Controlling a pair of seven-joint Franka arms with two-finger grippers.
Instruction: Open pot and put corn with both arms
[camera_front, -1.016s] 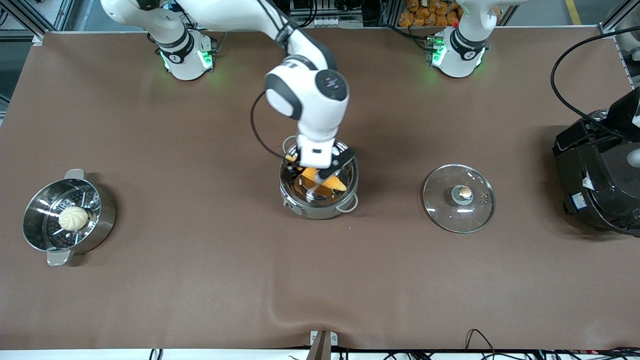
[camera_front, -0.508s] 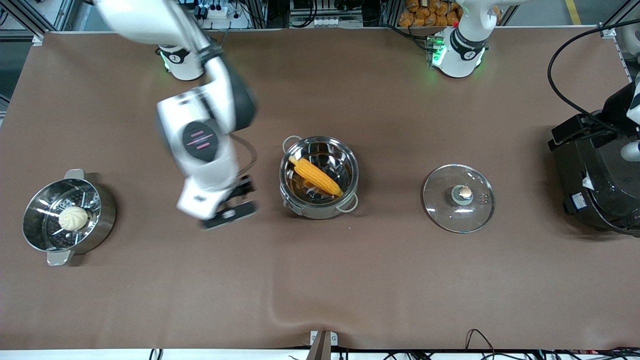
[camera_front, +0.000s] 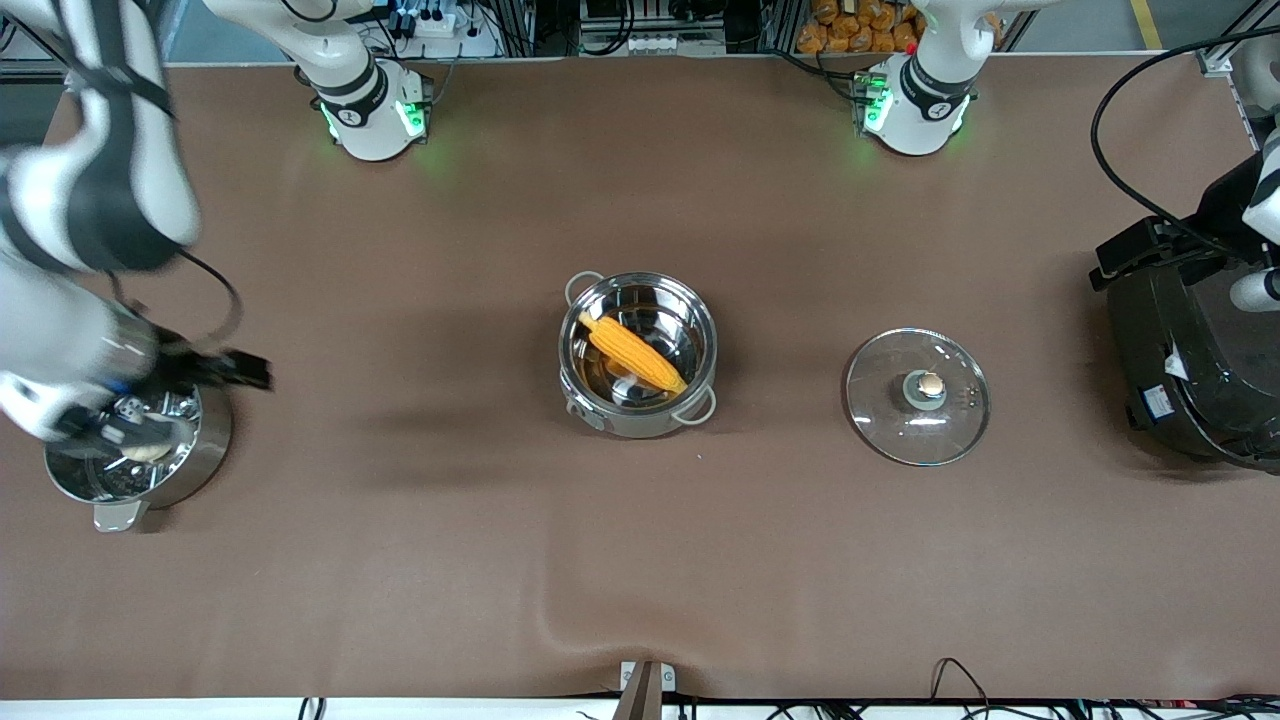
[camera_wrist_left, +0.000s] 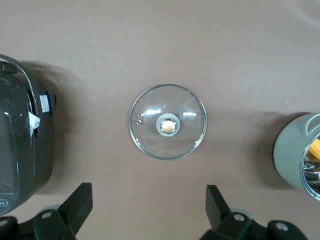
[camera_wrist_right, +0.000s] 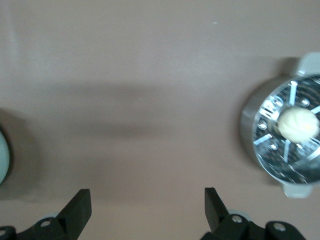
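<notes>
A brown tabletop (camera_front: 420, 560) carries four things, and the two arm bases stand on it along its edge farthest from the front camera. The pot (camera_front: 637, 408) stands uncovered near the middle. Its glass lid (camera_front: 917, 396) lies flat on the tabletop with the knob up, apart from the pot toward the left arm's end. A black rice cooker (camera_front: 1190, 370) sits at that same end, by the edge. At the right arm's end stands a steel steamer pot (camera_front: 190, 460). The brown cover shows a slight wrinkle at the edge nearest the front camera.
</notes>
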